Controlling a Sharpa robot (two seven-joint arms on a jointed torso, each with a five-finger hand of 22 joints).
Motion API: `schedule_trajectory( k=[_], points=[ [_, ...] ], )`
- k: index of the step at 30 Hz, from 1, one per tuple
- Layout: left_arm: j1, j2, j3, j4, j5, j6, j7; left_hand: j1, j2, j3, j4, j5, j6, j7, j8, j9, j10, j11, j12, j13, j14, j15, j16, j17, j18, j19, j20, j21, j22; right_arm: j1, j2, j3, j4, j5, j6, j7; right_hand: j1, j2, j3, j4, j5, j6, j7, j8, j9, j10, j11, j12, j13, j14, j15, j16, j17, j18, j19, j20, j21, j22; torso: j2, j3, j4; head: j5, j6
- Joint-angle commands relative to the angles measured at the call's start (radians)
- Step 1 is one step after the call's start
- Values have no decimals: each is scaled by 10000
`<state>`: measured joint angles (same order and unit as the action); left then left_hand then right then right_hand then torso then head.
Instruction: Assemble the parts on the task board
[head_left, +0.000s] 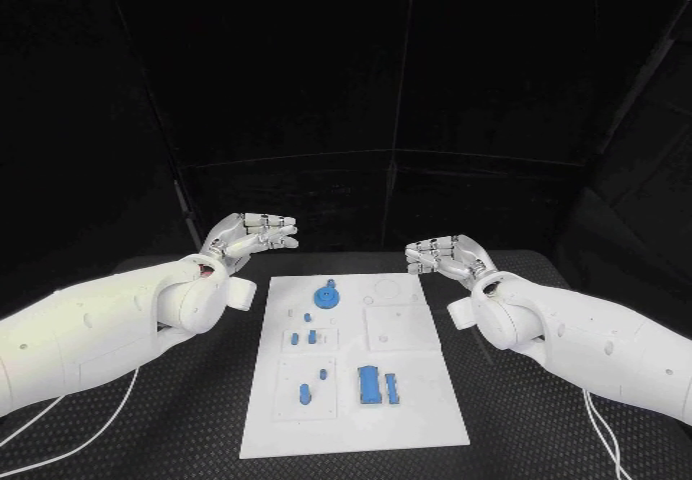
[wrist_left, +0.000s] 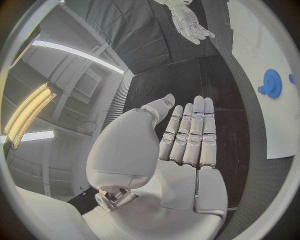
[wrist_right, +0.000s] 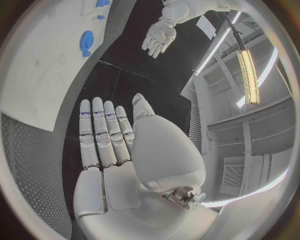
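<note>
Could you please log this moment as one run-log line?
left hand: open, raised | right hand: open, raised | blue parts: untouched on board

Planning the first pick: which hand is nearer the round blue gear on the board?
Left. The left hand is up-left of the round blue gear, slightly closer; the right hand sits farther off to its right.

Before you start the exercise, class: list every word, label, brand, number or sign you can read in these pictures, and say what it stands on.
None can be read.
The task board bears only faint engraved outlines, no legible text.
The blue parts, the left hand and the right hand carry no readable marking.
</note>
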<state>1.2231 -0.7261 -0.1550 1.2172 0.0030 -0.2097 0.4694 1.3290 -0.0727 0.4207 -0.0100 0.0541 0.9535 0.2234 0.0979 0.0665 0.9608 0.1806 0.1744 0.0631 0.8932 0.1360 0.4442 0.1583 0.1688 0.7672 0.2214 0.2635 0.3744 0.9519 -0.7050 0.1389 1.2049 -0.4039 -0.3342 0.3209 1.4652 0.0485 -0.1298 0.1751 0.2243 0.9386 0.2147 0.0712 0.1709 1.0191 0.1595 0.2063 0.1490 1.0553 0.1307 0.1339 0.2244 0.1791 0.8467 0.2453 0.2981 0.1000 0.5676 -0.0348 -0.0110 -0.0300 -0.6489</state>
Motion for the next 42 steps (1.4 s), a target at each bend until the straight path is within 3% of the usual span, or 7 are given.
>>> schedule_trajectory(
  k=[1, 13, 14, 19, 24, 28, 42],
  points=[
    [-34, 129, 8, -207, 692, -738, 1070, -81, 46, -153, 19, 42, -83, -13, -35, 4, -50, 14, -105, 1, 137, 110, -666, -294, -27, -299, 250, -443, -403, 37, 165, 8, -187, 534, 603, 791, -102, 59, -5, -129, -64, 75, 11, -73, -134, 40, 60, -228, -285, -93, 72, -314, -287, 39, -54, 100, -257, -142, 5, -13, 73, 4, 148],
    [-186, 404, 10, -389, 1036, -678, 1351, -4, 181, -335, 52, 39, -34, -5, 24, 7, 59, 5, -208, -1, 535, 141, -1636, -655, 169, -89, 468, -696, -894, 71, 601, 12, -656, 870, 721, 1050, -271, 183, 32, -437, -53, 80, 29, -87, -501, 245, 100, -687, -838, 13, 134, -686, -930, 55, 59, 185, -755, -335, 83, 73, 93, -4, 401],
    [-197, 346, 1, -348, 721, -573, 899, -4023, 727, -1476, 100, -541, -2914, -690, -979, -665, -2888, -547, -643, -631, -2364, -299, -2461, -1583, -505, -2425, -341, -1251, -1749, 36, 562, -2, -617, 573, 460, 663, -4520, -485, 406, -790, -673, -2805, -633, -712, -847, -2935, -407, -1063, -1490, -3212, -293, -1339, -1306, -538, -2549, -600, -1377, -1000, 61, 48, 112, -3, 380],
    [-306, 283, 111, -72, 668, -931, 871, -5599, 727, -1961, 100, -541, -4042, -943, -979, -665, -4025, -758, -851, -631, -3462, -489, -2811, -1583, -563, -3290, -658, -1510, -2094, 106, 465, -105, -300, 831, 102, 762, -6246, -485, 575, -958, -958, -3864, -874, -712, -1001, -4103, -604, -1253, -1490, -4393, -463, -1339, -1474, -652, -3495, -908, -1670, -1000, -114, 227, 111, 178, 445],
    [-602, 112, 410, 675, 523, -1901, 796, -7016, 727, -2374, 100, -541, -5054, -1182, -979, -665, -5053, -952, -1015, -631, -4471, -650, -3114, -1583, -729, -4097, -944, -1715, -2397, 296, 200, -385, 560, 1529, -869, 1030, -7771, -485, 1298, -1751, -1190, -4867, -1105, -712, -1709, -5209, -784, -2063, -1490, -5512, -1307, -1339, -2244, -817, -4399, -1189, -1909, -1000, -234, 348, 110, 300, 489],
    [-933, -79, 744, 1512, 361, -2986, 711, -7967, 727, -2649, 100, -541, -5735, -1341, -979, -665, -5743, -1083, -1744, -631, -5144, -1360, -3312, -1583, -839, -4639, -1139, -1844, -2601, 510, -96, -698, 1524, 2311, -1956, 1329, -8802, -485, 1298, -1751, -1350, -5546, -1261, -712, -1709, -5957, -1595, -2063, -1490, -6268, -1307, -1339, -2244, -926, -5010, -1378, -2070, -1000, -234, 348, 110, 300, 489],
    [-1727, -537, 1546, 3519, -28, -5591, 507, -10335, 727, -3343, 100, -541, -7425, -2234, -979, -665, -7461, -1806, -1744, -631, -6831, -1360, -4442, -1583, -1688, -5991, -2214, -2635, -3744, 981, -749, -1389, 3650, 4038, -4356, 1990, -11390, -485, 1298, -1751, -2243, -7241, -2147, -712, -1709, -7830, -1595, -2063, -1490, -8167, -1307, -1339, -2244, -1791, -6529, -2453, -2981, -1000, -234, 348, 110, 300, 489]
  ],
)
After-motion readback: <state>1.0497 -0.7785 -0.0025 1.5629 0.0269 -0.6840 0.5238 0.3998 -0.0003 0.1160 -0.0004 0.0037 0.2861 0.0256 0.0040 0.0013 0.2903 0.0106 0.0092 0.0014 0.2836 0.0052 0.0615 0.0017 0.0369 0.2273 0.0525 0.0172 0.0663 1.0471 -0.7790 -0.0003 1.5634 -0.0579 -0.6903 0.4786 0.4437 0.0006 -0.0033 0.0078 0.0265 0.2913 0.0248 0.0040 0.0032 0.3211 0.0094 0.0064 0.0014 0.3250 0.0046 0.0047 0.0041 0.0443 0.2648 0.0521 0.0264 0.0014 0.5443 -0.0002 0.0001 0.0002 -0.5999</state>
